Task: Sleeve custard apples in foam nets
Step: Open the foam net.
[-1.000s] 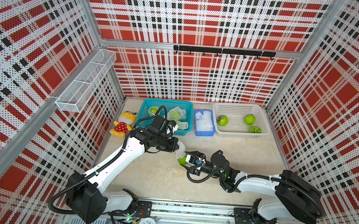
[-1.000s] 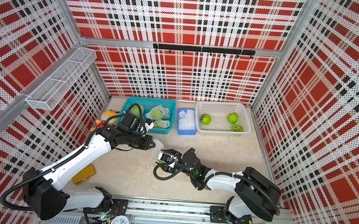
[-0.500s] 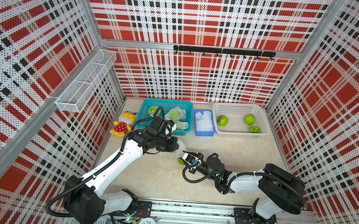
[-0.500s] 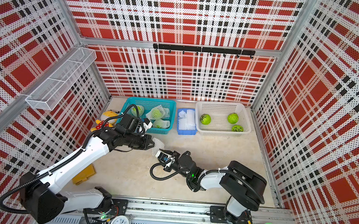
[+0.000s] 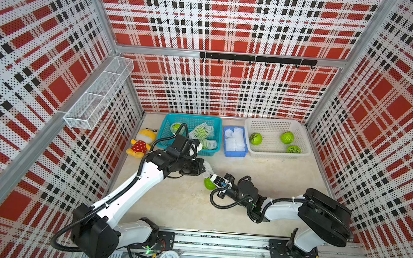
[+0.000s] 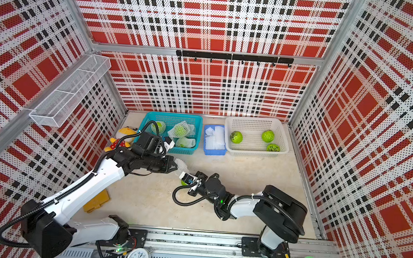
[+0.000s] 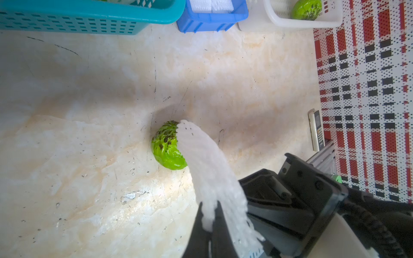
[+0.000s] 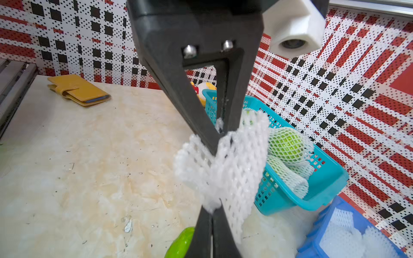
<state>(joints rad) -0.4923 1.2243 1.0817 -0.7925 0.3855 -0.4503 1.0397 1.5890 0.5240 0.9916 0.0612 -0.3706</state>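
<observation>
The custard apple [image 5: 208, 184] lies bare on the bench [image 5: 182, 203] just below the centre of the frame in both top views. In the left wrist view it shows a dark-flecked patch on one side. Over it hangs a foam net [image 8: 232, 169], flattened and held between both arms. The left pincer [image 7: 209, 210] is clamped on one edge of the net, and the right pincer [image 8: 211, 212] is pinched together on the opposite edge.

In a top view the net's long axis slants from the left pincer at upper left down to the right pincer. The fruit sits right under that lower end, so the right arm is the nearer one. As I judge it, the net's mouth must be pulled apart and brought down over the fruit.

The mouth cannot be made out, nor whether the net touches the fruit. From above, the right wrist covers half the apple.

Farther up the frame stand a teal basket [image 5: 192, 116] with sleeved fruits [image 5: 201, 131], a blue tray [image 5: 233, 154] of spare nets, and a white basket [image 5: 276, 155] with three bare apples [image 5: 256, 138].
</observation>
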